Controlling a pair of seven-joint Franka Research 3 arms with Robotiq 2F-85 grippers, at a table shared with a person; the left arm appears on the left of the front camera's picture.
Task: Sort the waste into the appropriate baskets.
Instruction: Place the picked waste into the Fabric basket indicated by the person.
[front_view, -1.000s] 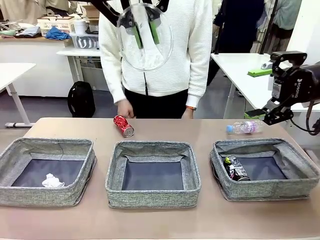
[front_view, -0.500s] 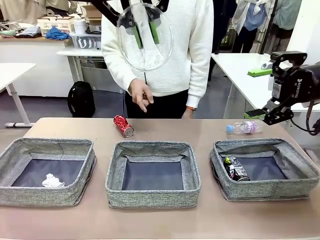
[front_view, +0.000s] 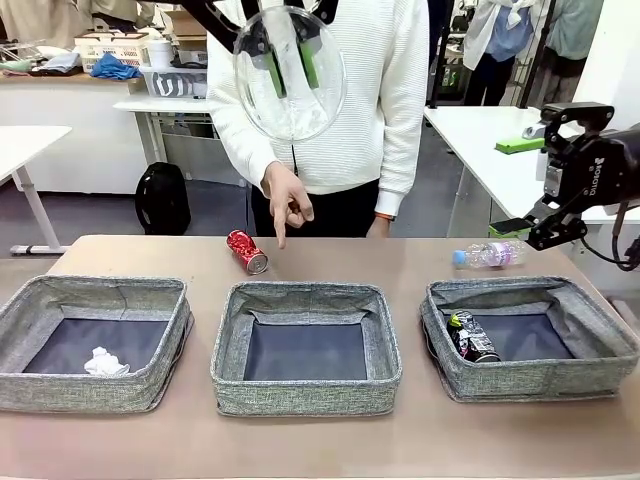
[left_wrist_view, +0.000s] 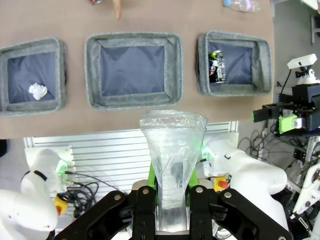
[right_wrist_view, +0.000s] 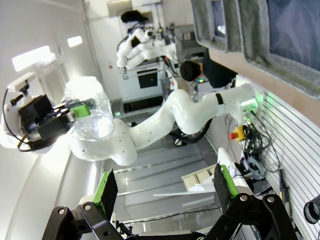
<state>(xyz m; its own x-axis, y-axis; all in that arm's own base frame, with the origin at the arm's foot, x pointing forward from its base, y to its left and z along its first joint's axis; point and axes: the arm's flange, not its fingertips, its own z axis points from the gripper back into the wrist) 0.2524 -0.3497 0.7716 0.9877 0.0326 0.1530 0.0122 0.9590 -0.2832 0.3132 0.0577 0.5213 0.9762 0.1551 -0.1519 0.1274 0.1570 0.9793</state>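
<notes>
My left gripper (front_view: 289, 72) hangs high on my side of the baskets, shut on the crushed clear plastic cup (front_view: 291, 108). The left wrist view looks down past this cup (left_wrist_view: 172, 135) at the three grey baskets. A crumpled paper ball (front_view: 105, 362) lies in the left basket (front_view: 20, 315), and a dark printed can (front_view: 471, 337) in the right basket (front_view: 600, 335). The middle basket (front_view: 305, 295) holds nothing. Behind the baskets lie a red can (front_view: 246, 251) and a small clear bottle (front_view: 487, 255). My right gripper (front_view: 515, 187) stands open off the table's right edge, its jaws wide in the right wrist view.
A person in a white sweater stands at the far side, one hand (front_view: 288, 205) pointing down just right of the red can. White tables stand behind on both sides. Bare tabletop (front_view: 320, 445) runs in front of the baskets.
The person's hand has lifted off the table beside the red can and now points a finger downward. Neither arm has moved.
</notes>
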